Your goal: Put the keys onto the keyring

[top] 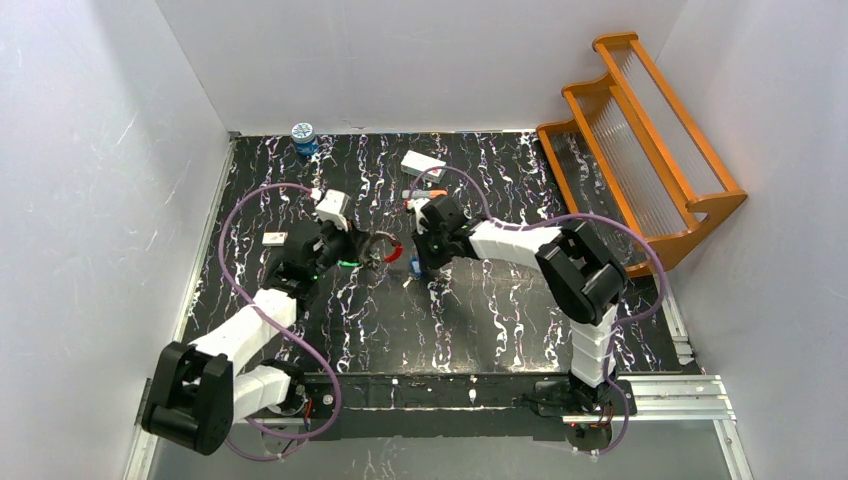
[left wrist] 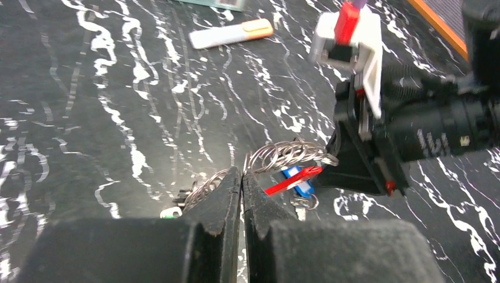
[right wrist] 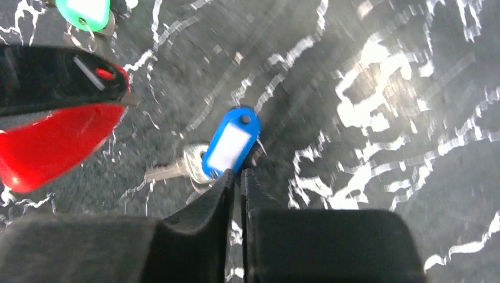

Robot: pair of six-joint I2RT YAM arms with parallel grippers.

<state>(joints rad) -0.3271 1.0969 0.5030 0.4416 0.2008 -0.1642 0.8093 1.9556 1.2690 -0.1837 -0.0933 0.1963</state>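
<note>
The left tool [left wrist: 242, 184] was clenched on the keyring [left wrist: 288, 154], whose loop jutted ahead of its tips. The right tool [right wrist: 237, 181] sat pinched shut against the near edge of the blue key [right wrist: 230, 141] on the desk [right wrist: 383, 147]; a firm hold was unclear. The pickup seemingly in hand, threading would next demand lifting the key toward the loop's end.

Orange rack [top: 640, 160], marker [left wrist: 231, 34], blue jar [top: 304, 137]
</note>
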